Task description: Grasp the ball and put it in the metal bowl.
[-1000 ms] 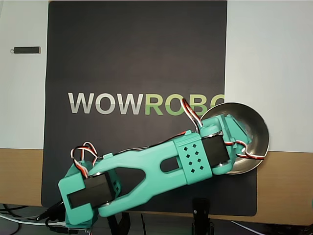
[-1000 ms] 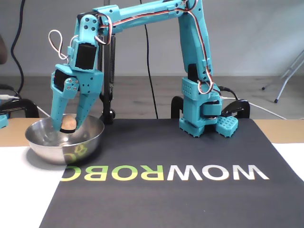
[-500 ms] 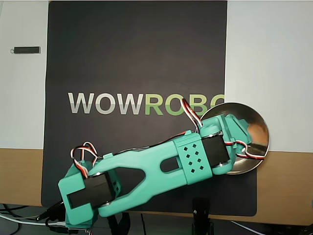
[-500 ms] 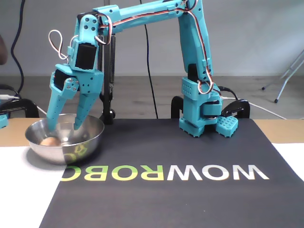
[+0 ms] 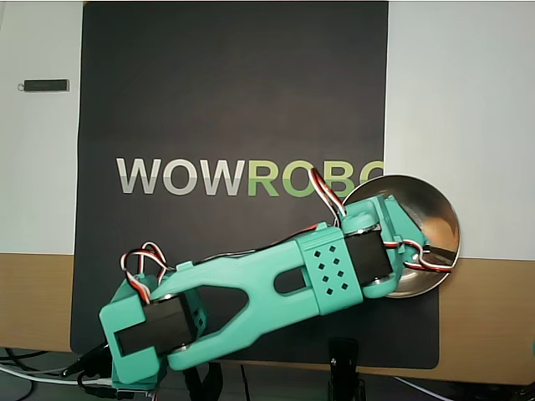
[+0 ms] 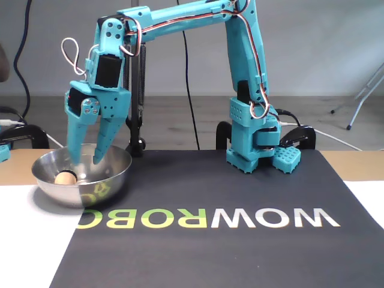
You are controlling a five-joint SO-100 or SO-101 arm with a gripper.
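The metal bowl (image 6: 114, 174) stands at the left of the fixed view, at the mat's corner. In the overhead view it (image 5: 441, 210) is at the right, partly under the arm. The small peach-orange ball (image 6: 65, 177) lies inside the bowl on its left side. My teal gripper (image 6: 86, 161) points down into the bowl with its jaws apart. The fingertips (image 6: 75, 161) are just above and to the right of the ball and hold nothing. In the overhead view the arm's wrist (image 5: 368, 255) hides the ball and the fingertips.
A black mat (image 6: 240, 192) with the letters WOWROBO (image 5: 209, 177) covers the table's middle. The arm's base (image 6: 255, 144) stands at the mat's far edge in the fixed view. A small black stick (image 5: 46, 85) lies on the white surface at upper left in the overhead view.
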